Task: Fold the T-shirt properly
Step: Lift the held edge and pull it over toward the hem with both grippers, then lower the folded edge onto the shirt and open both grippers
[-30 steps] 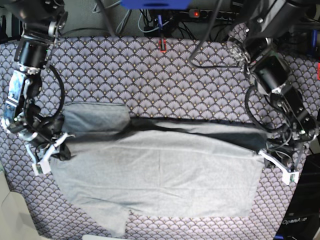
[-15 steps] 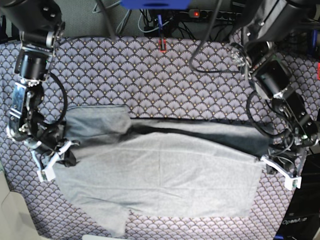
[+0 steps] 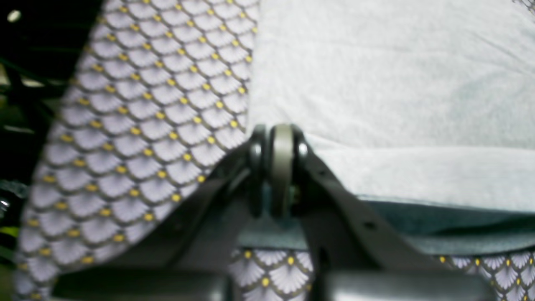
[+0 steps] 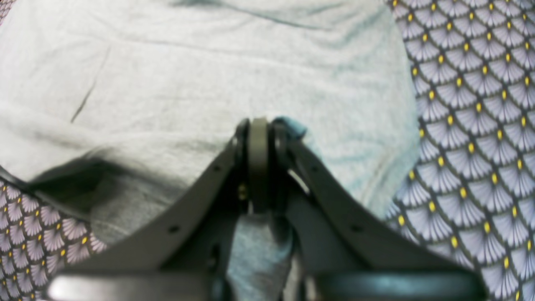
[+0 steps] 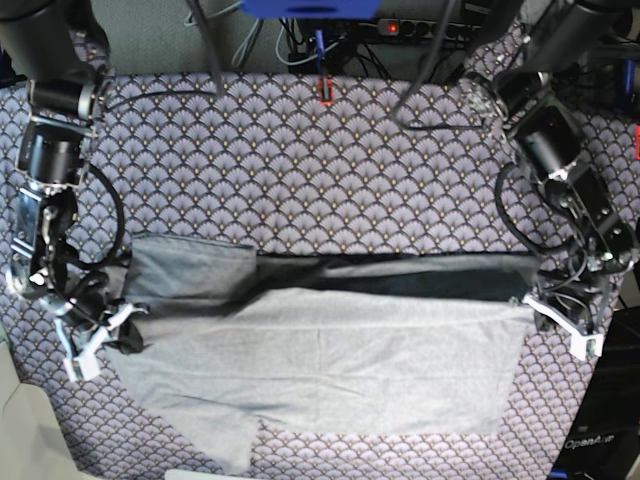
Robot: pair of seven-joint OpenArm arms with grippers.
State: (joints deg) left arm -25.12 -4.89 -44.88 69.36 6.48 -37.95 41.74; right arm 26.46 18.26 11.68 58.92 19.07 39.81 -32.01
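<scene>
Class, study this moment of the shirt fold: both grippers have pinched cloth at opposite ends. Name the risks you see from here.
1. The right gripper is shut on a small bunched tuft of the T-shirt; such a thin bite might slip as the fold proceeds.
2. The left gripper grips the opposite edge; uneven pulling could skew the fold line.
3. One sleeve lies spread on the tablecloth and may drag or crumple.

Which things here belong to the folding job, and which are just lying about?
Job: T-shirt; left gripper and right gripper, each shut on its edge.
Lying about: purple tablecloth; cables and power strip behind the table.
</scene>
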